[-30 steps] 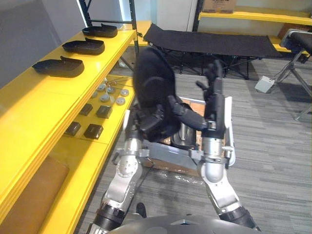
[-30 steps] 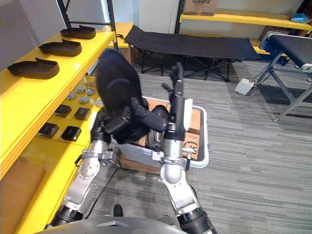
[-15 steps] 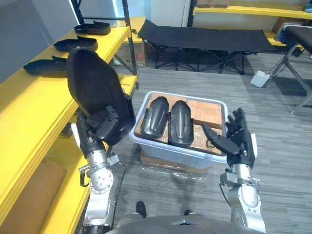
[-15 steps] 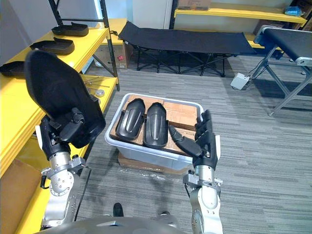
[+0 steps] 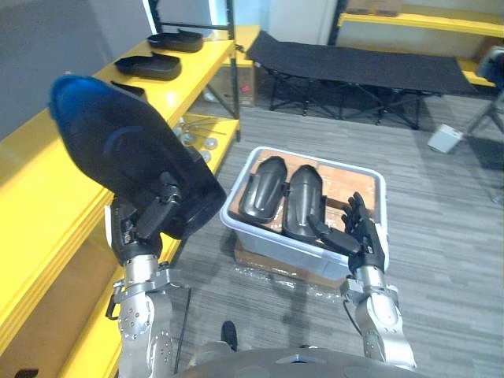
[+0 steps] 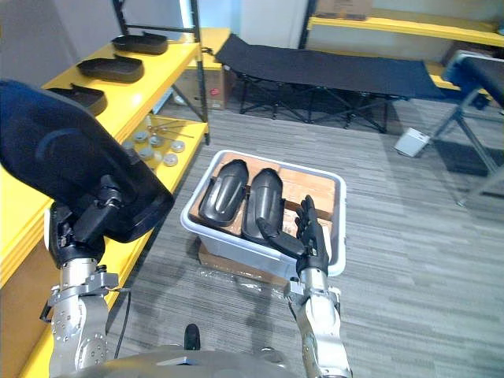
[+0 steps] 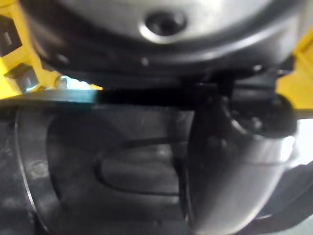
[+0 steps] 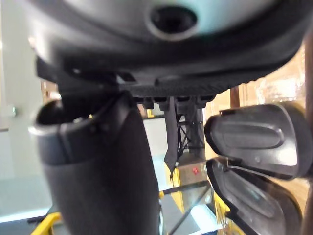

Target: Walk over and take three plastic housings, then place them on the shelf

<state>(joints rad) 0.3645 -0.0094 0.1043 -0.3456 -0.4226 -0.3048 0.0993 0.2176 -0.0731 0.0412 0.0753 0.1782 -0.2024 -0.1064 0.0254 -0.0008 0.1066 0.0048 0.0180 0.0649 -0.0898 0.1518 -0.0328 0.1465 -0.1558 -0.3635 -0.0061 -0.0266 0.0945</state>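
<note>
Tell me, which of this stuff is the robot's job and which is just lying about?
Job: housing in left hand; two housings in white bin; yellow shelf with placed housings; open right hand.
Lying about: black cot; round metal parts.

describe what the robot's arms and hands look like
Both arms are silver-grey metal built from rounded, jointed segments: the left arm and the right arm. Each ends in a dark, nearly black hand with slim fingers and a thumb: the left hand and the right hand.

2 housings (image 5: 303,203) in bin (image 5: 277,249); shelf (image 5: 35,169) L
</note>
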